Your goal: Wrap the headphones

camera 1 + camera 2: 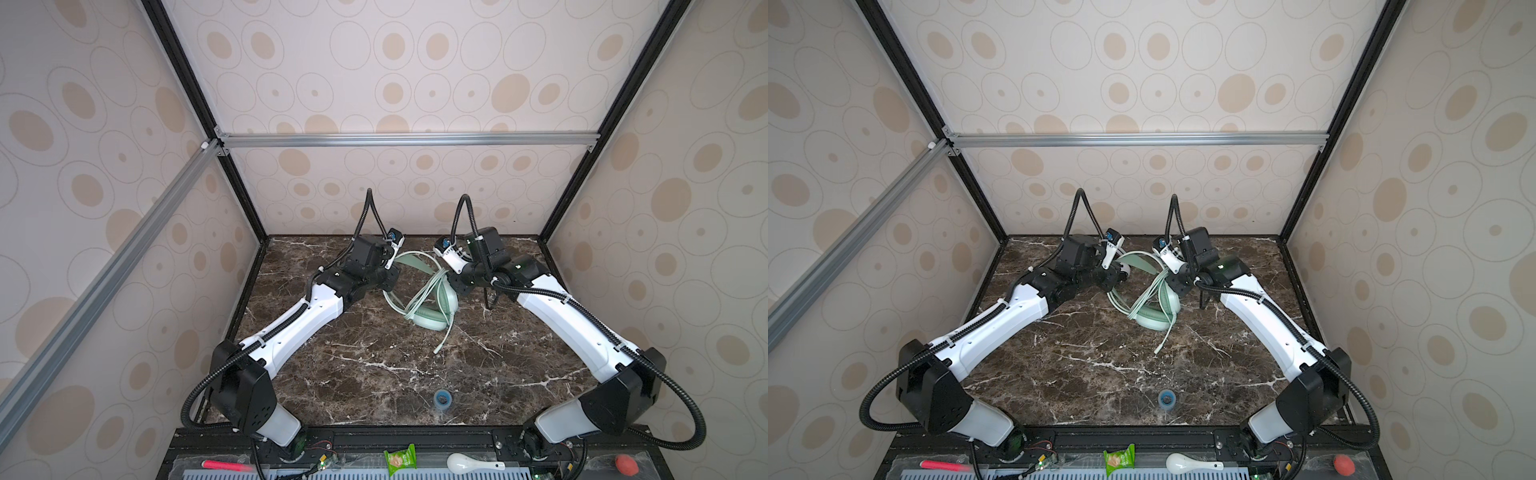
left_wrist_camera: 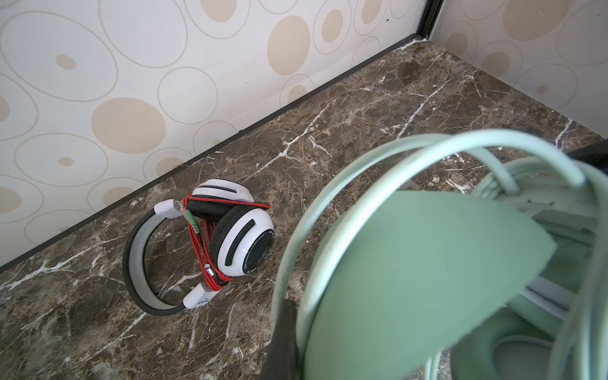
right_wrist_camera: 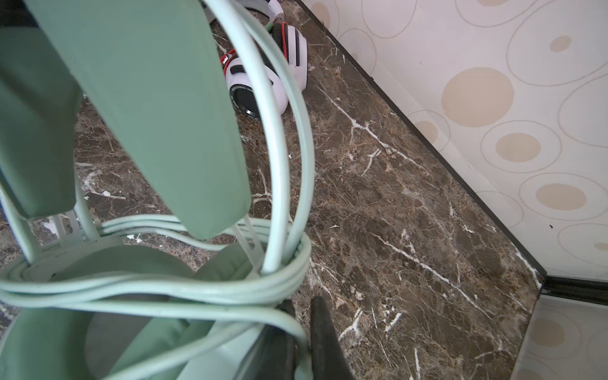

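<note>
While the green headphones (image 1: 432, 318) hang above the far middle of the table (image 1: 374, 374), we see the right gripper (image 3: 302, 316) pinching their cord (image 3: 164, 296) and the left gripper (image 1: 392, 281) clenched beside its loops. White headphones (image 2: 243, 243) sit at the table's far edge.

Soft, even, bright light fills both top views; no lamp shows, and the pale walls (image 1: 415, 62) are evenly lit with no hot spots. The dark marble bench (image 1: 374, 374) carries only faint, soft-edged shadows under the arms and a dull sheen, no hard glare. The wide lens stretches the wall pattern toward the corners. In both wrist views the green headphones (image 2: 427, 263) sit right against the lens, large and out of focus, while the white headphones (image 2: 237, 237) further off are sharp in the left wrist view. The right claw (image 3: 304, 329) is a dark blur at the picture's edge.
</note>
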Motion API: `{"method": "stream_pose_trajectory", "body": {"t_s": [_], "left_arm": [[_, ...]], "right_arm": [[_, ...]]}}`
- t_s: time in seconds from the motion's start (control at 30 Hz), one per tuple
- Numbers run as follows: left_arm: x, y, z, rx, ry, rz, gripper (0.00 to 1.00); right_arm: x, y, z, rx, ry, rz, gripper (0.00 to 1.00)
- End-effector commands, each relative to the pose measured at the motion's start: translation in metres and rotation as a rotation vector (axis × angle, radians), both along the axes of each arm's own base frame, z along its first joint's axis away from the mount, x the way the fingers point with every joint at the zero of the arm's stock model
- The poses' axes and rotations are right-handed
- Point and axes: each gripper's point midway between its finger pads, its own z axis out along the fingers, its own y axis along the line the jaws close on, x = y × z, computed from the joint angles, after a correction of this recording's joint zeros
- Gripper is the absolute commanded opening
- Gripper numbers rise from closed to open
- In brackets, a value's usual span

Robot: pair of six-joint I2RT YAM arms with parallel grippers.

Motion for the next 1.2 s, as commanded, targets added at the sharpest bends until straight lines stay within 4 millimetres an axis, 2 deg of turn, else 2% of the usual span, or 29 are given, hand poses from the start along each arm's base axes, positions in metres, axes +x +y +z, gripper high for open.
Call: {"method": "stream_pose_trajectory", "body": {"t_s": [0.0,0.23,0.43,0.63,0.77,0.9,1.03,1.17], "left_arm": [[-0.016,-0.011,0.036,-0.085,-0.036,-0.068,0.00],[-0.019,-0.011,0.041,-0.106,-0.031,-0.069,0.00],[-0.018,-0.009,0.040,-0.111,-0.029,-0.051,0.00],[-0.012,-0.006,0.032,-0.104,-0.005,-0.007,0.00],[-0.010,-0.009,0.027,-0.101,0.016,-0.003,0.00],[-0.008,-0.010,0.027,-0.118,0.020,0.002,0.00],[-0.006,-0.012,0.022,-0.118,0.043,0.015,0.00],[0.003,-0.013,0.017,-0.138,0.080,0.067,0.00]], "right_arm": [[0.004,-0.012,0.026,0.062,-0.100,-0.044,0.15],[-0.004,-0.018,0.017,0.068,-0.102,-0.048,0.24],[-0.006,-0.019,0.013,0.102,-0.097,-0.056,0.35],[-0.009,-0.025,0.001,0.116,-0.072,-0.083,0.41],[-0.010,-0.036,-0.010,0.131,-0.047,-0.132,0.46],[-0.009,-0.050,-0.017,0.177,-0.014,-0.198,0.54],[-0.008,-0.064,-0.015,0.199,-0.015,-0.257,0.60],[-0.005,-0.083,-0.010,0.190,-0.038,-0.340,0.77]]}}
